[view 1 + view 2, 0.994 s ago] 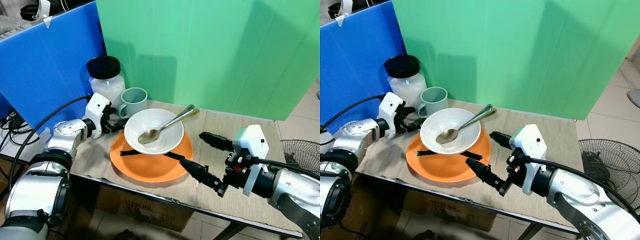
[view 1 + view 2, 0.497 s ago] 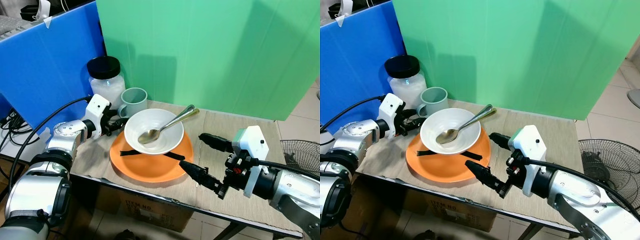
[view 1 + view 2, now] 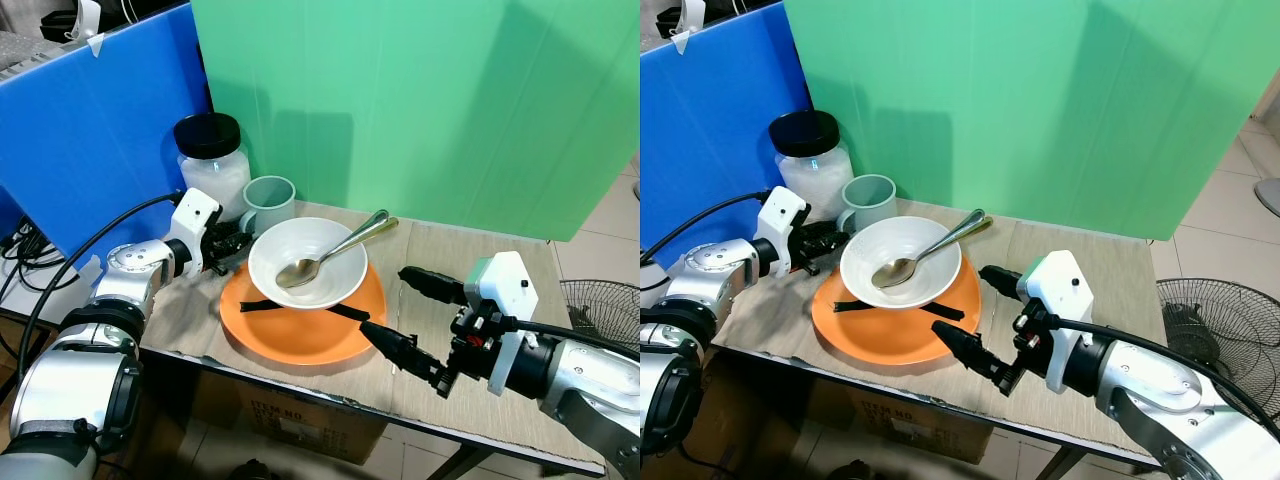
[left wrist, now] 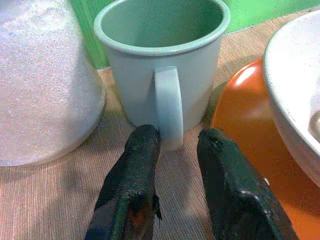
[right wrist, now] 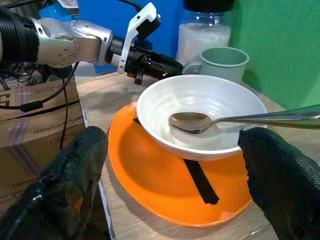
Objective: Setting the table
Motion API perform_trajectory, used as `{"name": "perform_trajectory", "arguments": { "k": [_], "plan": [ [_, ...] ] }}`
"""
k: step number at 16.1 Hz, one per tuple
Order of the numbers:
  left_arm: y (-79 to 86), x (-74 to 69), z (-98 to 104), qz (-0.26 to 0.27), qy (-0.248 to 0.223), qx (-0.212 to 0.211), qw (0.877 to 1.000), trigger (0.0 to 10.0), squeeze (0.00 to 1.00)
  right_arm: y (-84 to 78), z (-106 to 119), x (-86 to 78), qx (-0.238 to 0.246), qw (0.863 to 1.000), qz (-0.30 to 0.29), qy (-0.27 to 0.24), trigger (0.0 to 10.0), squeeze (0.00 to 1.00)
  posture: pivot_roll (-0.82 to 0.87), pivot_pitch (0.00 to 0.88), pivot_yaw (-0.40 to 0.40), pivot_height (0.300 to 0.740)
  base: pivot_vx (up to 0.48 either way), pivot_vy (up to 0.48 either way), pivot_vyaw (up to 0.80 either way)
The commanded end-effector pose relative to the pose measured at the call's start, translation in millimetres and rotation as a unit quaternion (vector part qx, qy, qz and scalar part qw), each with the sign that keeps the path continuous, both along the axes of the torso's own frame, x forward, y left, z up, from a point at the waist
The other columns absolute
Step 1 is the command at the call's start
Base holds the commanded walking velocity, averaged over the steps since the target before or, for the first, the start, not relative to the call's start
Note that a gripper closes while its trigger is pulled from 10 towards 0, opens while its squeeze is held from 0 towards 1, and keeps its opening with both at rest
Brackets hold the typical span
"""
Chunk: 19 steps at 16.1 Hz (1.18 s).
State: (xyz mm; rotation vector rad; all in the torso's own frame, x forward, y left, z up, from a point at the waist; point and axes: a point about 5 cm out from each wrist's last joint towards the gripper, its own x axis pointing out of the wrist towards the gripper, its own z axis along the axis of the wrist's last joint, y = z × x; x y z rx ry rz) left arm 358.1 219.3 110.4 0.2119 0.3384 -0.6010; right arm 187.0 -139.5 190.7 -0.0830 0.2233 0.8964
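Left side of table (image 3: 470, 262): glass jar (image 3: 212, 165) with black lid, white granules inside, is standing against the blue panel (image 3: 90, 140). Pale green mug (image 3: 268, 203) is sitting just beside it, handle facing the left gripper (image 4: 172, 142). The fingers (image 4: 136, 165) are lying slightly apart, one on each side of the handle's lower end; one fingertip appears to be touching the handle, though contact is hard to confirm. Not clamped.

Centre: orange plate (image 3: 300, 335) is resting on the table near its front edge, with a black strip (image 3: 345, 312) lying across it. White bowl (image 3: 307, 262) is sitting on the plate. Metal spoon (image 3: 330, 252) is lying in the bowl, its head at the bottom, handle leaning over the far rim toward the green backdrop (image 3: 430, 100).

Right: right gripper (image 3: 402, 311) is hovering just beside the plate's right edge, fingers spread wide, holding nothing; the near finger (image 3: 400, 350) is reaching past the plate's front rim. In the right wrist view the bowl and plate are lying between the two fingers. A floor fan (image 3: 1215, 320) is standing beyond the table's right end.
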Motion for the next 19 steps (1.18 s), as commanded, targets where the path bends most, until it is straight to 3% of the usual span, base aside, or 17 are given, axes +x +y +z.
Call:
{"name": "perform_trajectory", "arguments": {
  "k": [1,12,19],
  "plan": [
    [-2.5,4.6,7.1,-0.001,-0.013,0.002,1.000,0.0,0.00,1.4,2.8,-1.3,-0.002,1.000,0.006,-0.003,10.0,0.00,-0.06,0.000,0.043,0.727,0.000,0.000,0.00],
    [2.9,3.3,9.3,0.023,-0.053,-0.008,0.998,0.0,0.00,1.8,4.3,5.0,-0.004,1.000,-0.007,-0.023,10.0,0.00,-0.07,0.000,0.065,0.727,0.000,0.000,0.00],
    [-5.5,4.5,29.9,0.013,-0.157,-0.044,0.987,0.0,0.00,4.0,6.3,16.1,0.001,0.998,-0.025,-0.052,10.0,0.00,-0.03,0.000,0.065,0.727,0.000,0.000,0.00]
  ]
}}
